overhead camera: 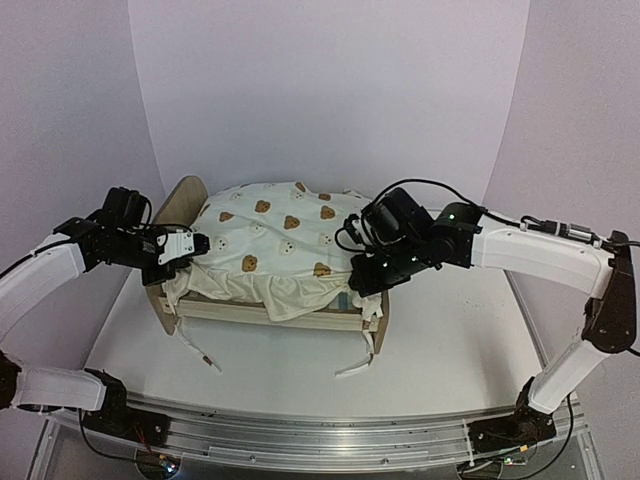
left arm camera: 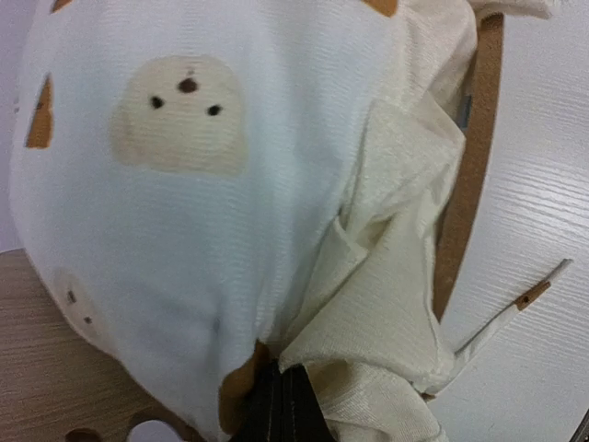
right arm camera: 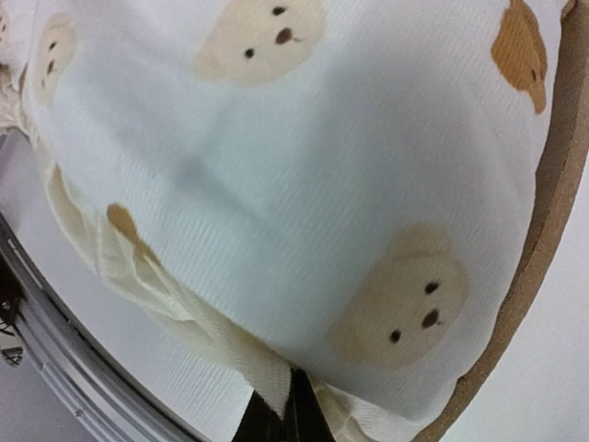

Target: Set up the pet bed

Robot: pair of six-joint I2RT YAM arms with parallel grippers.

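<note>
**Q:** How many articles are shown, and where does the frame stand?

**A:** One small light-wood pet bed [overhead camera: 252, 312] with rounded end boards stands mid-way across the white table [overhead camera: 450, 340], between the two arms. One cream bear-print ruffled bedding [overhead camera: 280, 240] is heaped over it and hides most of the base.

**Q:** And the pincers?

**A:** There are two. The left gripper [overhead camera: 200, 243], at the bed's left end board, has its fingers pressed together, pinching the bedding's edge. The right gripper [overhead camera: 353, 283], at the right end, pinches the ruffle in the same way.

**Q:** Anything loose?

**A:** Two cream ties [overhead camera: 200, 352] trail onto the table, one near each front corner.
</note>
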